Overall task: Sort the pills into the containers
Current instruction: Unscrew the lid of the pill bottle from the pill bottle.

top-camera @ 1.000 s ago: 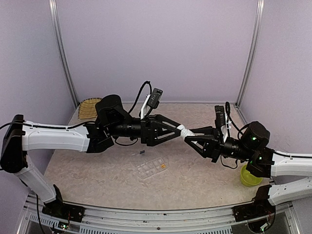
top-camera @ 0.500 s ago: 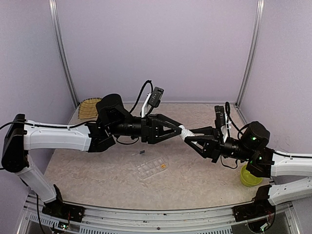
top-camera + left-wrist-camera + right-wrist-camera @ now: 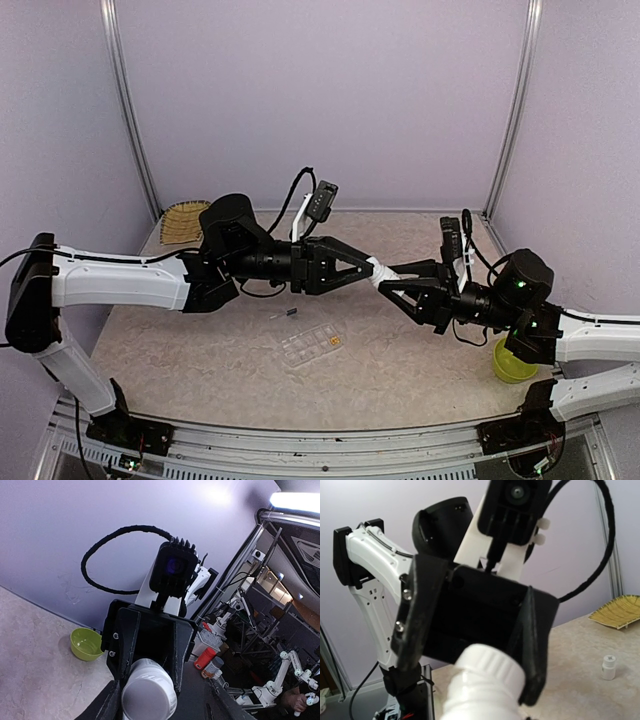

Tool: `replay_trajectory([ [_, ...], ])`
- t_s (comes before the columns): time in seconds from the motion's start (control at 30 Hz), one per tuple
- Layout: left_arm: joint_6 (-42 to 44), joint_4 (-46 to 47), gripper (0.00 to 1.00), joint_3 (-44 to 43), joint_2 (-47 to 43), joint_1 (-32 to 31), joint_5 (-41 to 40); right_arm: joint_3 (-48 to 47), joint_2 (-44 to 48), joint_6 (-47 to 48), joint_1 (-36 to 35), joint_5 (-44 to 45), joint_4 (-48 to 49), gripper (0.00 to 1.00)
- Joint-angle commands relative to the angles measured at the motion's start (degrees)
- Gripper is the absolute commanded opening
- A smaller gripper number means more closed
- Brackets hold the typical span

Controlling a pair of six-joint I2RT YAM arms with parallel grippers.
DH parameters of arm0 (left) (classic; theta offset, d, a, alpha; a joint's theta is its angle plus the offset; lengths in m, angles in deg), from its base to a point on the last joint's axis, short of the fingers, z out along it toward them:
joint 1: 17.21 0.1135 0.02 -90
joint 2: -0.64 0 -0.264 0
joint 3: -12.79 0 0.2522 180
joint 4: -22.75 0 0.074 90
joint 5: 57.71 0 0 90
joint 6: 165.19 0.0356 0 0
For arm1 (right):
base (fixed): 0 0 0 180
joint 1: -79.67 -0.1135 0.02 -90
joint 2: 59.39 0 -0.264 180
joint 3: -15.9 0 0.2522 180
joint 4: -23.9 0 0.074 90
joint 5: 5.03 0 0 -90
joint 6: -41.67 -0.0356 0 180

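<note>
A white bottle (image 3: 378, 269) hangs in mid-air between the two arms. My right gripper (image 3: 388, 281) is shut on its body, as the left wrist view shows (image 3: 148, 666). The ribbed cap (image 3: 491, 666) points at my left gripper (image 3: 369, 267), whose jaws flank the cap with a gap still showing on one side. The clear organizer box (image 3: 312, 346) with its containers lies on the table below, with several orange pills (image 3: 336, 342) in a cell. A small dark piece (image 3: 289, 314) lies just behind the box.
A yellow-green bowl (image 3: 513, 362) sits at the right by the right arm. A yellow woven tray (image 3: 184, 220) lies in the far left corner. A second small white bottle (image 3: 609, 667) stands on the table near that tray.
My left gripper's jaws have narrowed around the bottle's cap. The right arm and the bottle have stayed put.
</note>
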Motion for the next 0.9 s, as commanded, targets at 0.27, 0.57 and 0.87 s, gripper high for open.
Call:
replay_trajectory([
  [0.27,-0.38,2.72,0.44,-1.19,0.34,0.61,1.09,-1.42,0.15,0.47,0.23,-0.17,0.62,0.08],
  [0.57,-0.50,2.91,0.41,-0.94,0.35,0.53,0.83,-1.48,0.09,0.44,0.21,0.41,0.79,0.08],
  [0.87,0.03,2.28,0.58,-0.51,0.23,0.45,0.00,-1.22,0.46,0.27,0.25,1.20,1.05,0.08],
])
